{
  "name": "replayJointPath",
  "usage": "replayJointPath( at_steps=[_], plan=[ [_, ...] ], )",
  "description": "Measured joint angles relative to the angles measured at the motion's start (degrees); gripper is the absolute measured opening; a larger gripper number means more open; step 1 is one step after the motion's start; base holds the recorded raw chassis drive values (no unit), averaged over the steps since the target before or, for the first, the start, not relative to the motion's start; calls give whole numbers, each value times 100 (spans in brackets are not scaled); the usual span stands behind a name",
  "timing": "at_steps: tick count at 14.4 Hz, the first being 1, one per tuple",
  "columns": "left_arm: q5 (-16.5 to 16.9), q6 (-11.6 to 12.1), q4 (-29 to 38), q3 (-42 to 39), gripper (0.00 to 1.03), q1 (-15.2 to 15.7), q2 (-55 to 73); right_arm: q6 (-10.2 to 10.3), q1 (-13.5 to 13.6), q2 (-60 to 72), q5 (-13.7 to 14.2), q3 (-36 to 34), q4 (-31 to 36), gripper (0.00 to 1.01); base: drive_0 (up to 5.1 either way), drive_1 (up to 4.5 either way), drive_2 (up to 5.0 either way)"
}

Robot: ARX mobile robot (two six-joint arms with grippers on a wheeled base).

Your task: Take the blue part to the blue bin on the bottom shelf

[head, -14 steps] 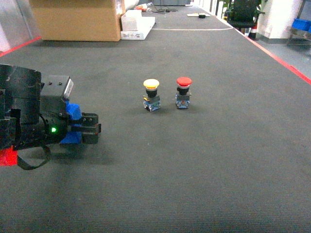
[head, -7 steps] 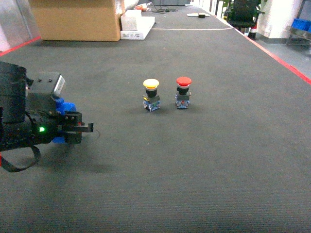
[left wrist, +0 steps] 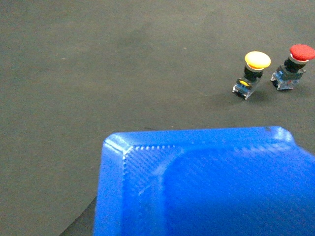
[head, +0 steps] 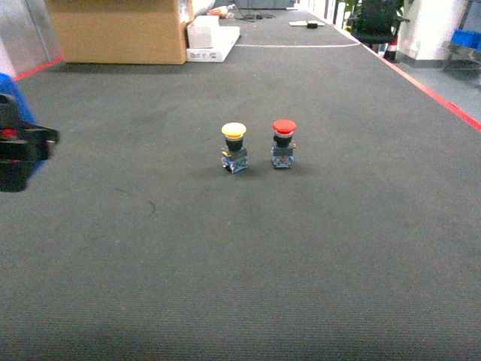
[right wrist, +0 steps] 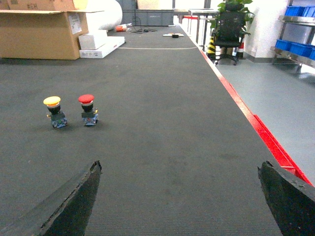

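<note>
The blue part [left wrist: 206, 184] fills the lower half of the left wrist view, close to the camera and raised off the dark mat; the fingers holding it are hidden behind it. In the head view only a sliver of the blue part [head: 16, 101] shows at the far left edge, above my black left gripper [head: 41, 147], which is shut on it. My right gripper [right wrist: 179, 196] hangs open over bare mat, with a dark fingertip [right wrist: 74, 201] at each lower corner of its view. The blue bin and the bottom shelf are out of view.
A yellow-capped push button [head: 234, 147] and a red-capped push button [head: 283, 143] stand side by side mid-mat. A cardboard box [head: 120, 30] and white boxes [head: 210, 37] sit at the back. Red tape [right wrist: 256, 123] marks the right edge. A rack with blue containers [right wrist: 295, 12] stands far right.
My left gripper has carried the blue part leftward and up, from well left of the buttons to the left edge of the head view. The buttons have not moved.
</note>
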Motion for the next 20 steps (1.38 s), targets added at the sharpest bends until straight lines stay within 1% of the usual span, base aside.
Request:
replayJointPath(
  at_steps=[1,2,3,5,6,7,9,10,15,20],
  plan=[
    [-216,-44,-638,-269,44,13,-1084,0,0,0,-2,0,-2,98,0,0,0],
    [-398,-44,-1097,-348,44,-7,-1849,0,0,0,-2,0,-2,98,0,0,0],
    [-546,-63,-1488,-352,44,-96,-2448,0,0,0,-2,0,-2,98,0,0,0],
    [-946,-223,-2275,-428,44,-420,-3602,0,0,0,-2,0,-2,98,0,0,0],
    [-1152,-343,-2699,-535,44,-601,-4013,0,0,0,-2,0,-2,98,0,0,0],
    [-1285,-468,-3104,-610,44,-732,-4400,0,0,0,-2,0,-2,98,0,0,0],
    [-1276,-560,-3407,-627,44,-737,-4769,0,0,0,-2,0,-4,98,0,0,0],
    [-1283,-601,-3375,-627,44,-737,-4848,0,0,0,-2,0,-2,98,0,0,0],
    [-1283,-621,-3394,-627,44,-737,-4833,0,0,0,-2,0,-2,98,0,0,0],
    [-1281,-621,-3392,-627,44,-739,-4813,2,0,0,-2,0,-2,98,3,-123,129]
  ],
)
